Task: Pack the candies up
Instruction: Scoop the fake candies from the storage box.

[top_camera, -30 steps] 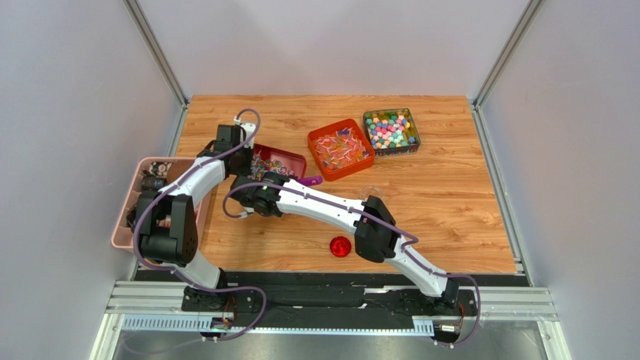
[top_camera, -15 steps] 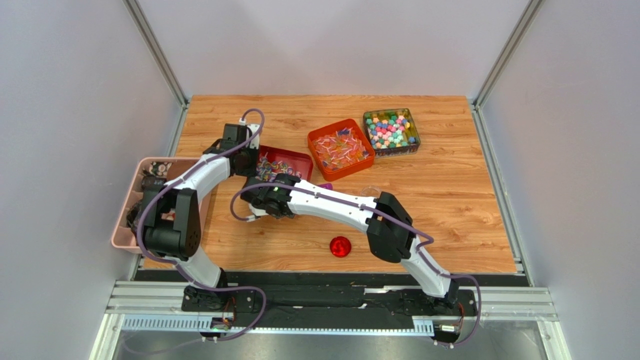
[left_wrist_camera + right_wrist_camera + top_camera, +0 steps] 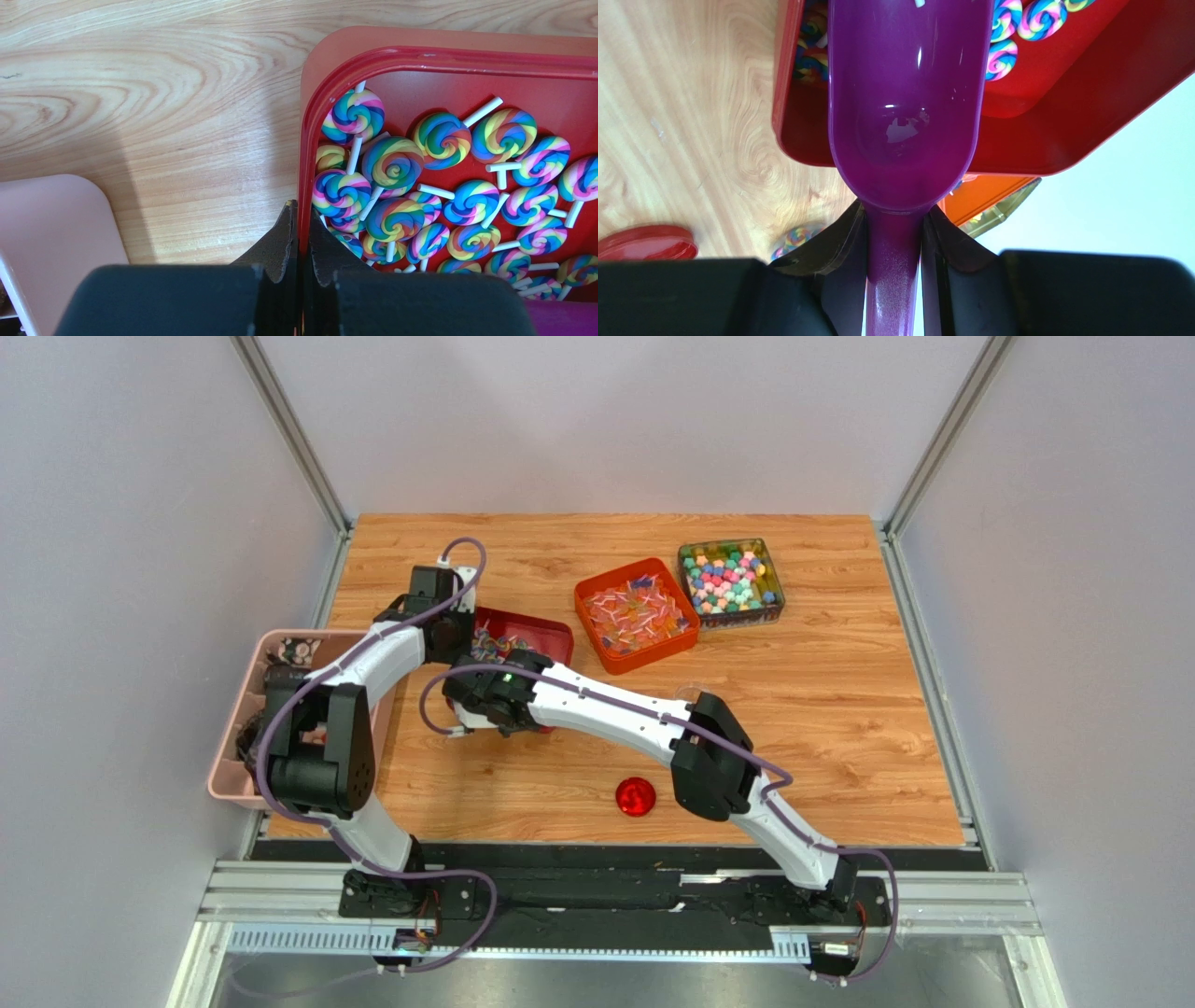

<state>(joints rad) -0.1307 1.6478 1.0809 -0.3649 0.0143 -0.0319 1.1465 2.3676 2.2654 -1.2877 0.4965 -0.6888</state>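
Note:
My left gripper (image 3: pixel 303 217) is shut on the left rim of a red tray (image 3: pixel 306 140) full of rainbow swirl lollipops (image 3: pixel 393 161). In the top view it (image 3: pixel 456 633) sits at the tray's (image 3: pixel 540 633) left end. My right gripper (image 3: pixel 896 224) is shut on the handle of a purple scoop (image 3: pixel 906 91), whose empty bowl reaches over the tray's edge (image 3: pixel 801 150). In the top view the right gripper (image 3: pixel 516 703) is at the tray's near side and the scoop is hidden. Small wrapped candies (image 3: pixel 638 613) fill an orange tray. Star-shaped pastel sweets (image 3: pixel 727 577) fill a clear box.
A round red lid (image 3: pixel 636 795) lies on the wood near the front. A pink bin (image 3: pixel 239 756) holding dark items stands off the table's left edge. A clear round tub stands on the table beside the scoop handle.
My right gripper has moved lower with the scoop, up against the red tray; the scoop's purple tip no longer shows from above. The left gripper keeps its hold on the rim.

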